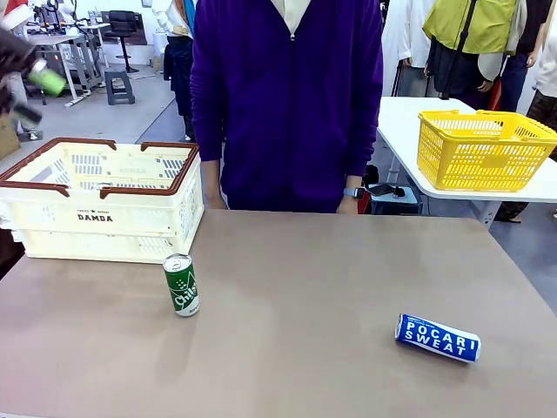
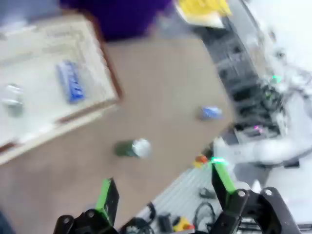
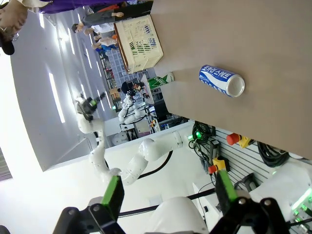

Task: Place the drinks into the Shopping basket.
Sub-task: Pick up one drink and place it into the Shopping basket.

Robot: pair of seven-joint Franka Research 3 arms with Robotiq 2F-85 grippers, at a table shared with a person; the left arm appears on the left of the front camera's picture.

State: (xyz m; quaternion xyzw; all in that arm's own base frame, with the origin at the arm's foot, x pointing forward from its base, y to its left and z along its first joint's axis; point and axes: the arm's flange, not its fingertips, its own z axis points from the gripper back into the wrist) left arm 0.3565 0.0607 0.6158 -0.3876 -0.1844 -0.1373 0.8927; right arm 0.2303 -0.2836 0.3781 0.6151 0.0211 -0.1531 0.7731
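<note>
At far left sits the cream-white slotted plastic Shopping basket (image 1: 104,205), perhaps a blue can (image 2: 70,82) inside; an upright green metal can (image 1: 181,285) stands near. My left gripper (image 2: 161,178) and right gripper (image 3: 168,181) gape wide, empty.

Left arm (image 3: 141,155) is white with rounded joints; left end effector (image 2: 163,187) and right end effector (image 3: 168,190) are black, green-padded.

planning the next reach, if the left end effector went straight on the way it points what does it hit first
Probably the bare table top, just beyond the green drink can, which sits slightly off the line of the open left end effector. The view is blurred, so depth is uncertain.
</note>
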